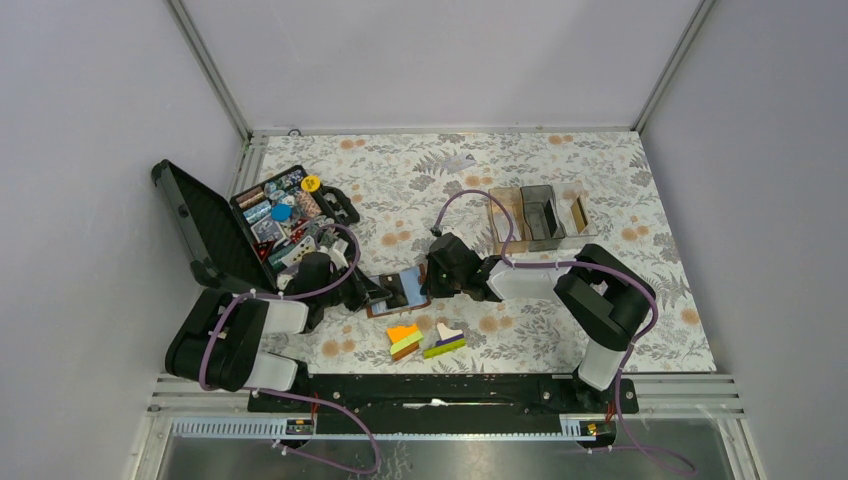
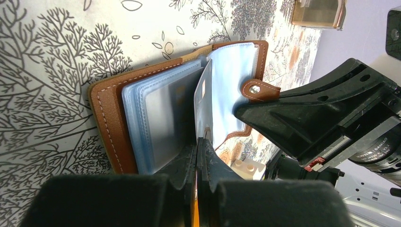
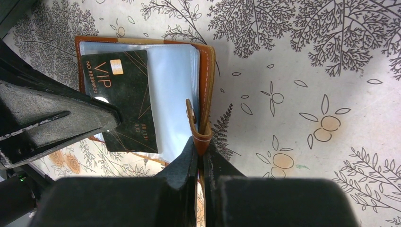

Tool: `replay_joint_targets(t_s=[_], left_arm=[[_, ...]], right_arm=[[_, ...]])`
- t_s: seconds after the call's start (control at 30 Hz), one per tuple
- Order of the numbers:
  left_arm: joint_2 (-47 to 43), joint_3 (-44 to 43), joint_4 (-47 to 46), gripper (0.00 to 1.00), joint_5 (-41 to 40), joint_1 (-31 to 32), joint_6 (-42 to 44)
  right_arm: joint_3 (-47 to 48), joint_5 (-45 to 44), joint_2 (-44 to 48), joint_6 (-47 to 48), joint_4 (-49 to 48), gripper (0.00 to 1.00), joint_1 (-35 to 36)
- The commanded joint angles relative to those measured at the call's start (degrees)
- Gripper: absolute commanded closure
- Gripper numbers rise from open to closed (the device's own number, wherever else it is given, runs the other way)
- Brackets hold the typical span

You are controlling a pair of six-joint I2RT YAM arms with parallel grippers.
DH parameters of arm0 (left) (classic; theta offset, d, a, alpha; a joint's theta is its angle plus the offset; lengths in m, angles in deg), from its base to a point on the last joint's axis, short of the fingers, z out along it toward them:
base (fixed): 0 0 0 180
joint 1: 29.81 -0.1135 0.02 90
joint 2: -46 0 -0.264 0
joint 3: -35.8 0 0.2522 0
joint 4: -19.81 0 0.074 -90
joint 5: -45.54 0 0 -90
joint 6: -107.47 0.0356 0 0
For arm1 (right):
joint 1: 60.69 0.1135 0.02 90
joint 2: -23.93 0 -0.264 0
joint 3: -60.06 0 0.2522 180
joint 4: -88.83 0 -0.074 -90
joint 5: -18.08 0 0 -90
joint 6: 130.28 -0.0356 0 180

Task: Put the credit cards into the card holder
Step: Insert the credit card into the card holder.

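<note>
The brown leather card holder (image 1: 408,288) lies open on the floral cloth between both arms, its clear sleeves (image 2: 161,118) fanned out. My left gripper (image 2: 197,146) is shut on a dark card marked VIP (image 3: 120,99), which I hold against the sleeves; in the left wrist view the card (image 2: 203,97) shows edge-on. My right gripper (image 3: 199,153) is shut on the holder's snap tab and cover edge (image 3: 208,85) and holds that side up. The left fingers (image 3: 56,118) show at the left of the right wrist view. No other credit cards lie loose on the cloth.
An open black tool case (image 1: 215,225) full of small parts stands at the left. Clear and brown compartment boxes (image 1: 540,215) stand at the back right. Orange, green and purple blocks (image 1: 420,340) lie just in front of the holder. A white block (image 2: 248,168) lies beside them.
</note>
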Motion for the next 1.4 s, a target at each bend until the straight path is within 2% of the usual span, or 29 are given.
replay_joint_targets(t_s=[0.0, 0.37, 0.63, 0.8, 1.07, 1.23, 1.37], left_arm=[[2.8, -0.4, 5.8, 1.0, -3.8, -0.4, 0.6], [7.0, -1.4, 0.8, 1.0, -0.7, 0.3, -1.0], [7.7, -1.6, 1.0, 1.0, -0.8, 0.4, -1.8], [6.8, -3.1, 4.7, 0.74, -1.6, 0.4, 0.1], [-1.0, -7.7, 22.3, 0.5, -10.2, 0.4, 8.1], [-1.8, -7.9, 24.8, 0.47, -11.5, 0.5, 9.2], [-0.9, -7.7, 23.3, 0.53, -10.1, 1.2, 8.7]], right_arm=[[-0.6, -3.9, 1.2, 1.5, 5.5, 1.0, -0.1], [0.1, -3.1, 0.8, 1.5, 5.5, 1.0, -0.1], [0.2, -3.5, 0.9, 1.5, 5.7, 1.0, -0.1], [0.2, -3.6, 0.9, 1.6, 5.9, 1.0, -0.1], [-0.1, -4.2, 1.6, 1.8, 6.1, 1.0, -0.1], [0.0, -3.9, 1.4, 1.9, 6.1, 1.0, -0.1], [-0.1, -3.8, 1.7, 1.8, 6.1, 1.0, -0.1]])
